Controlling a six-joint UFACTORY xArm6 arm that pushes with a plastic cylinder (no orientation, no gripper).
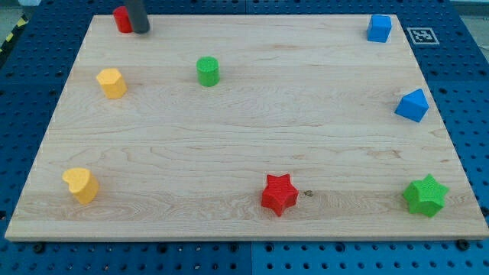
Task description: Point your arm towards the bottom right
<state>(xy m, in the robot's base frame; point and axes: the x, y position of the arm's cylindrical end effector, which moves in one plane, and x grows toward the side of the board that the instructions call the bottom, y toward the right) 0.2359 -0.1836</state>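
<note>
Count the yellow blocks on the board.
2. One yellow block sits at the view's upper left, below my tip; the other, a yellow heart, sits at the lower left. Nothing seems to hide more.

1. View's top left corner of the counter (pixel 244 137): my tip (pixel 140 32), with the red block (pixel 120 19) against its left side
2. Left side: yellow block (pixel 111 82) above the yellow heart (pixel 80 185), with the green cylinder (pixel 208 71) right of the yellow block
3. Right side, top to bottom: blue cube (pixel 379 28), blue block (pixel 412 105), green star (pixel 425 195)
4. Bottom edge: red star (pixel 280 194), left of the green star
</note>
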